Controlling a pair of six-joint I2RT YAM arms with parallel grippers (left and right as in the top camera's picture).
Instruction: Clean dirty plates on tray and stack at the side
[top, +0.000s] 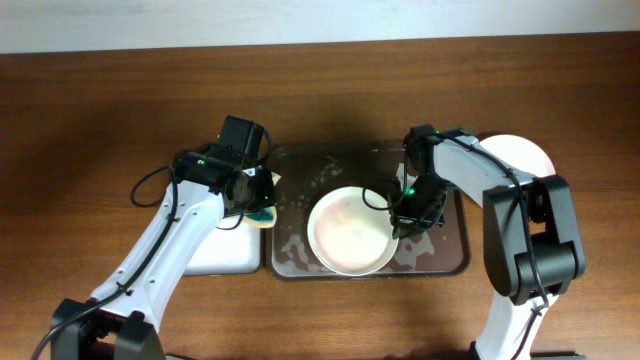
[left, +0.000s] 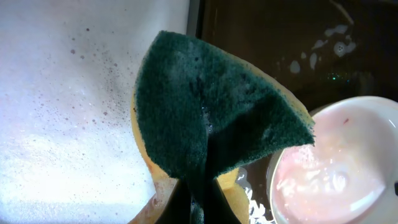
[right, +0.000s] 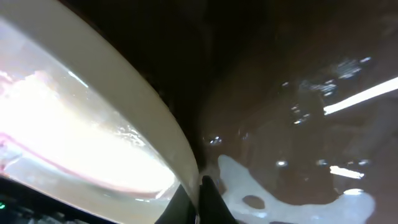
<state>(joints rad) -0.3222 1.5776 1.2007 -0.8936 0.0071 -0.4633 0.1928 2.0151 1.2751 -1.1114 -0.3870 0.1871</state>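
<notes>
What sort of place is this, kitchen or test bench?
Probably a lab test bench staged for dishwashing, not a kitchen: a wooden table, a sudsy dark tray holding a plate, and a green-and-yellow sponge.

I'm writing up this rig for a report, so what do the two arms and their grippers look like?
The left arm and right arm have white links joined by bulky black joint housings. The left gripper and right gripper are black. Thin black cables loop beside each arm, and a small green light glows on each.
</notes>
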